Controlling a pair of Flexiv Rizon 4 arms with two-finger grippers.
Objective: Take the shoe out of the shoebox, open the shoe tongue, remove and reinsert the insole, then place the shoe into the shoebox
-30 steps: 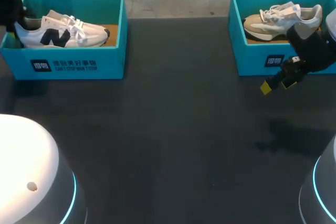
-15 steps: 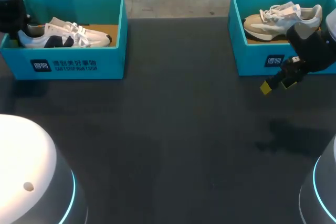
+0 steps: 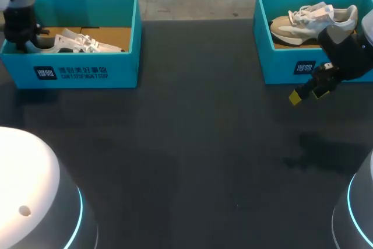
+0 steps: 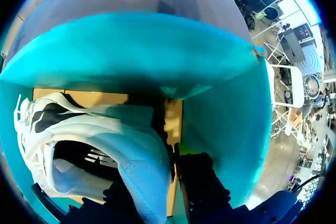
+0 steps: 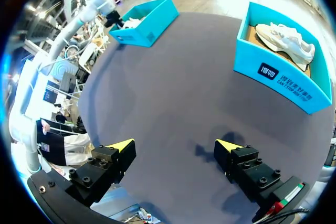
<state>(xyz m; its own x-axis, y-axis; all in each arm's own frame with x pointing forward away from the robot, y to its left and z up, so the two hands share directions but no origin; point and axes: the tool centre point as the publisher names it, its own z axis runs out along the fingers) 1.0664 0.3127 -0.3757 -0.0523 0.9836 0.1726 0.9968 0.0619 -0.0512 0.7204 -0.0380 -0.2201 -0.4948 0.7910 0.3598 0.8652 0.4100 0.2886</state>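
At upper left of the frame in the head view, the left arm [image 3: 20, 18] reaches down into the left shoebox [image 3: 87, 71]. In its wrist view the left gripper [image 4: 170, 153] is clenched on the heel of the white shoe [image 4: 105, 129], w/ the heel wall pinched between the fingers. The shoe sits low inside the box on the brown floor, toe toward the frame's right [image 3: 81, 42]. At right, the right gripper [image 3: 309, 91] [image 5: 175, 145] hangs released, fingers wide apart, over bare tabletop [image 3: 192, 144], just in front of the right shoebox [image 3: 285, 68]. A beige shoe [image 3: 312, 21] lies inside that box at upper right.
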